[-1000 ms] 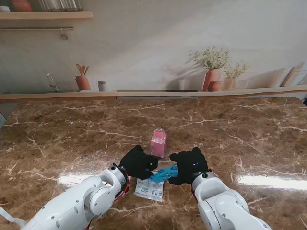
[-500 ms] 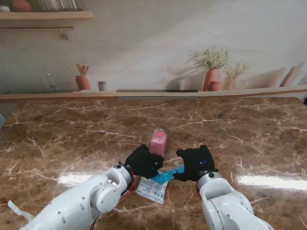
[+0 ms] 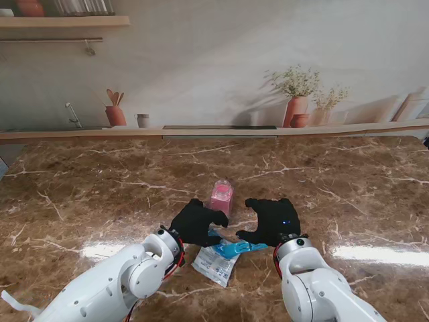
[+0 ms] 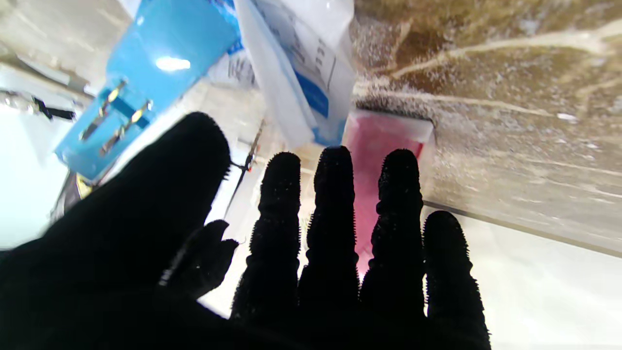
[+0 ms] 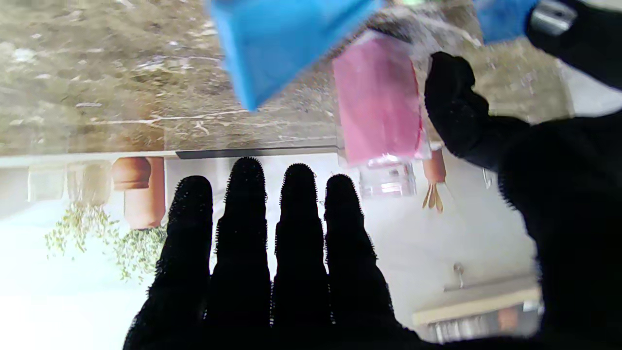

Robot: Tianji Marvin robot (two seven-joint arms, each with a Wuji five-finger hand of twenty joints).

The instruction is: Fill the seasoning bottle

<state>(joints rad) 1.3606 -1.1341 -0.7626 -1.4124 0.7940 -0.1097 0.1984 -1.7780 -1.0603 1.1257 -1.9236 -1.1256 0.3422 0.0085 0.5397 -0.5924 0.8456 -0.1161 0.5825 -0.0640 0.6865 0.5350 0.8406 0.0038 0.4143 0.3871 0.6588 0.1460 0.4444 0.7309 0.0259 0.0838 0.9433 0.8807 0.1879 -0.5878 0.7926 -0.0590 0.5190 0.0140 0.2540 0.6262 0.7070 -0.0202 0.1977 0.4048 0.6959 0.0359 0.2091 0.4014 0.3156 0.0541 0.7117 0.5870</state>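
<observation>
Stand view: bottle (image 3: 221,196) upright at mid-table, pouch (image 3: 221,255) near it, between two black hands.
Left hand (image 3: 196,222) just left of bottle, fingers (image 4: 335,204) straight and apart in wrist view; blue pouch edge (image 4: 160,68) by thumb, grip on it not clear; right hand (image 3: 271,220) right of bottle, fingers (image 5: 299,228) straight, blue end (image 3: 242,247) under it, hold uncertain; pink fill in bottle (image 5: 376,99); marble table (image 3: 100,188).

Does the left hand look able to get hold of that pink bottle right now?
Probably yes: the left hand is open, just nearer to me than the seasoning bottle, its fingers pointing at it, nothing between.
</observation>
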